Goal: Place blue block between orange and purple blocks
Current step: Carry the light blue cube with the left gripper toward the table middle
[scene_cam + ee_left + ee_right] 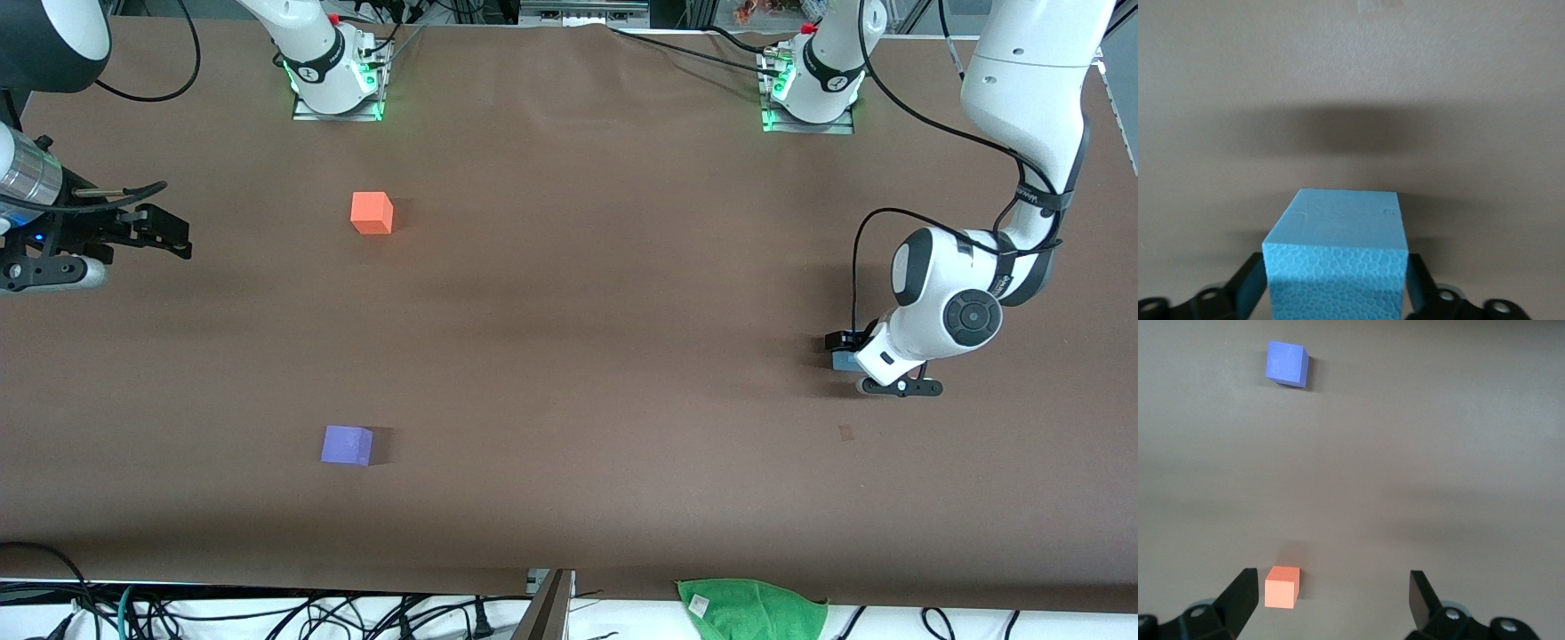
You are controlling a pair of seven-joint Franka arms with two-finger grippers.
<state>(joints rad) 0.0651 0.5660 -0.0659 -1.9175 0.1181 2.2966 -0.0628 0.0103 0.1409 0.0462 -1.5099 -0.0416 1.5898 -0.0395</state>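
1. A light sky-blue block (1335, 257) showed a pebbled foam texture on one face.
2. An orange-red block (371, 213) and a violet-purple block (347, 445) were plain and matte.
3. The table (587, 293) was brown.
4. A green cloth (751, 608) lay at the table's near edge.

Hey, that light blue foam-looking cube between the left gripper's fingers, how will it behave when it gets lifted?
The light blue cube shows a pebbled foam texture, so it is probably very light and slightly squashable. That rough surface should resist slipping against the left gripper. Its flat faces make rolling unlikely.
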